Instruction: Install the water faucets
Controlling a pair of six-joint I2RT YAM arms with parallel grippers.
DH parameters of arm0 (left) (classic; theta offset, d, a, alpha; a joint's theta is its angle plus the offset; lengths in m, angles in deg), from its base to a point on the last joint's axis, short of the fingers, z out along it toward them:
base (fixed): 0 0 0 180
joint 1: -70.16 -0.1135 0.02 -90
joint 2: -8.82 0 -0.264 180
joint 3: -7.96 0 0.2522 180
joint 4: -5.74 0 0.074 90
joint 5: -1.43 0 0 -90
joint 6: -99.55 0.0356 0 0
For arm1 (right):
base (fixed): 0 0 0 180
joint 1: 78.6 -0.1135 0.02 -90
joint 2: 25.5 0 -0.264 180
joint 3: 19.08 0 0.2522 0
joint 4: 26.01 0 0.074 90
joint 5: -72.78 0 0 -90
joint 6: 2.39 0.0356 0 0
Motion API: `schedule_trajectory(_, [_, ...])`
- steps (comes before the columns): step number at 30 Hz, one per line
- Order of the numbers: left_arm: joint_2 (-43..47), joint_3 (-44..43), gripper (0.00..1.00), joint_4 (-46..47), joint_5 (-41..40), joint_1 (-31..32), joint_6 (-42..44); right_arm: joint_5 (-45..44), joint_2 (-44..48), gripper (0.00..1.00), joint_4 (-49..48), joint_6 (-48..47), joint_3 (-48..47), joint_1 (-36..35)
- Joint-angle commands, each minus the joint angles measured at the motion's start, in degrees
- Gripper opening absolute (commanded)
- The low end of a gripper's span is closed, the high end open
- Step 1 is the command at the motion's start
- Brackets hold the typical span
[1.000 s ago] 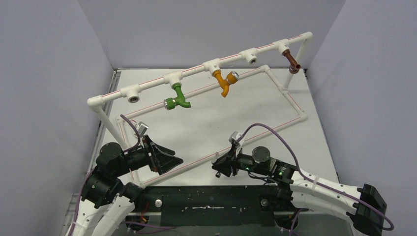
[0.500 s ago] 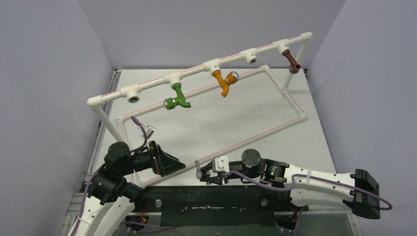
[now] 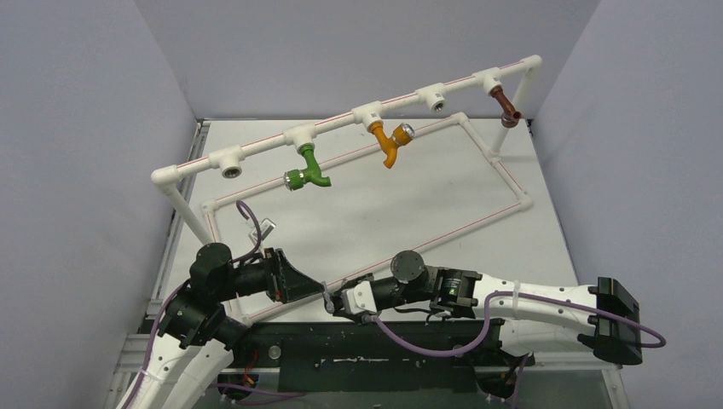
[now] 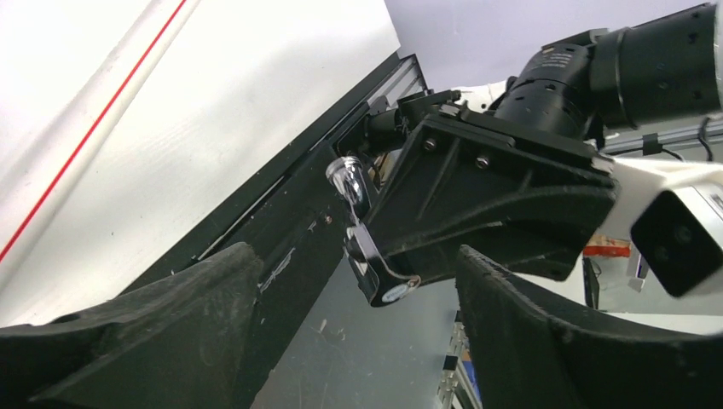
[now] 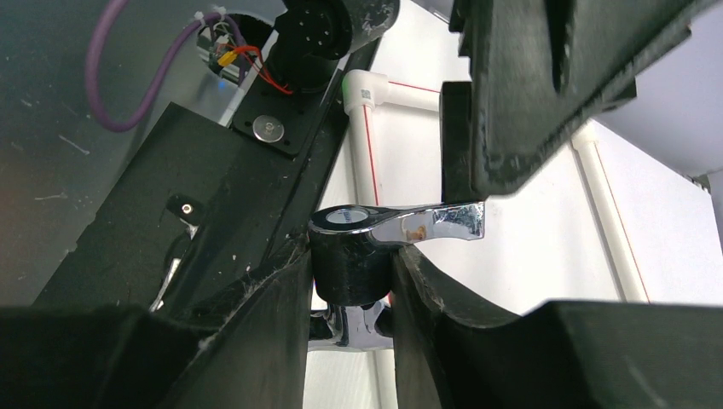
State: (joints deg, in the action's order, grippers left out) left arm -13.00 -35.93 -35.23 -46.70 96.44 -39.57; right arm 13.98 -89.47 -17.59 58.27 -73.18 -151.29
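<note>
A chrome faucet (image 5: 354,256) with a lever handle is clamped between my right gripper's (image 5: 351,285) fingers, lever pointing right. In the top view the right gripper (image 3: 331,300) holds it over the table's near edge, tip to tip with my left gripper (image 3: 314,291). In the left wrist view the faucet (image 4: 351,183) hangs in front of my left gripper (image 4: 358,341), which is open and empty, with the lever end between the spread fingers and touching neither. The white pipe rail (image 3: 341,123) carries a green tap (image 3: 311,168), an orange tap (image 3: 390,143) and a brown tap (image 3: 508,106).
Two rail sockets stand without taps, one at the left (image 3: 231,164) and one right of the orange tap (image 3: 436,98). A white pipe frame (image 3: 503,175) with red stripes lies on the table. Grey walls close in both sides. A black base rail (image 3: 367,349) runs along the near edge.
</note>
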Motion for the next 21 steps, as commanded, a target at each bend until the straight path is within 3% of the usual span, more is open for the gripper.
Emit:
schedule_trajectory(1, [-1.01,1.36,0.76,3.2,1.38,0.43,-1.24,1.59,-1.4,0.0,1.33,-5.49,-5.15,-1.42])
schedule_trajectory(13, [-2.6,3.76,0.42,5.73,3.57,0.44,-2.65,0.9,-2.85,0.0,1.19,-6.6,-4.77,-1.77])
schedule_trajectory(21, [-2.85,4.38,0.27,6.72,4.69,0.44,-3.13,-0.75,-3.74,0.0,0.72,-6.69,-5.07,-1.87])
